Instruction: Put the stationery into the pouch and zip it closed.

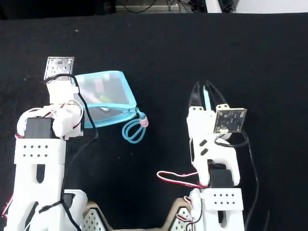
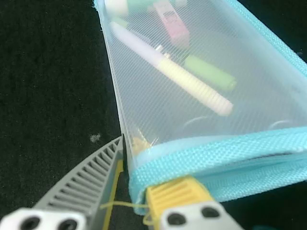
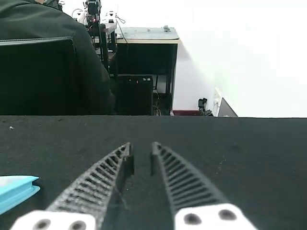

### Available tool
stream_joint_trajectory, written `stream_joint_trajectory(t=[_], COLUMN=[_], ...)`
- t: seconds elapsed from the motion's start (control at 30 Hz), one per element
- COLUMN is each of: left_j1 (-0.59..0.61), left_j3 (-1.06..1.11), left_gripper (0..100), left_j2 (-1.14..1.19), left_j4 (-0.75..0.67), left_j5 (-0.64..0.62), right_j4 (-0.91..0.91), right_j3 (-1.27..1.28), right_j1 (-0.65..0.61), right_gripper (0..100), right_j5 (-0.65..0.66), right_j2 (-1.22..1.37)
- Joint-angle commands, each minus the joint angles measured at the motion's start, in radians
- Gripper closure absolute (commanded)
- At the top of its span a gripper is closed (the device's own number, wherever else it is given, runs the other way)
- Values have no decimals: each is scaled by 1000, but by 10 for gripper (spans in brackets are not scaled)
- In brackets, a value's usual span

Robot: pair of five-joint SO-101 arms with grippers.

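Note:
A translucent pouch (image 1: pixel 105 98) with teal trim lies left of the table's middle. Its teal zip-pull loop (image 1: pixel 134 129) with a pink bead trails toward the centre. The left wrist view looks through the mesh of the pouch (image 2: pixel 201 72) at a white and yellow pen (image 2: pixel 182 79), a green marker (image 2: pixel 210 73) and a pink piece (image 2: pixel 171 21). My left gripper (image 2: pixel 136 167) is shut on the pouch's near corner, over the teal zipper band (image 2: pixel 216 153). My right gripper (image 1: pixel 204 94) hovers right of centre, narrowly open and empty (image 3: pixel 141 158), well apart from the pouch.
Black cloth (image 1: pixel 163 53) covers the whole table. The pouch's teal edge (image 3: pixel 17 189) shows off to one side of my right gripper. Beyond the table's far edge stand a dark chair (image 3: pixel 43 72) and a desk (image 3: pixel 144 38).

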State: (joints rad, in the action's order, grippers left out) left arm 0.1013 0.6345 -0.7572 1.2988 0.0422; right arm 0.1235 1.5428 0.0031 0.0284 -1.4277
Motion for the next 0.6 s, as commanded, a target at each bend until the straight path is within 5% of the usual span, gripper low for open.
stream_joint_trajectory(t=[0.0,0.33,0.57], left_j1=[-10,-10,-10], left_j3=[13,13,13], left_gripper=[967,967,967], left_j2=[9,9,9], left_j4=[-3,-3,-3], left_j5=[8,8,8], right_j4=[-23,89,84], right_j3=[-10,-99,-223], right_j1=[18,106,115], right_gripper=[815,836,836], right_j5=[9,2,-48], right_j2=[-19,8,269])
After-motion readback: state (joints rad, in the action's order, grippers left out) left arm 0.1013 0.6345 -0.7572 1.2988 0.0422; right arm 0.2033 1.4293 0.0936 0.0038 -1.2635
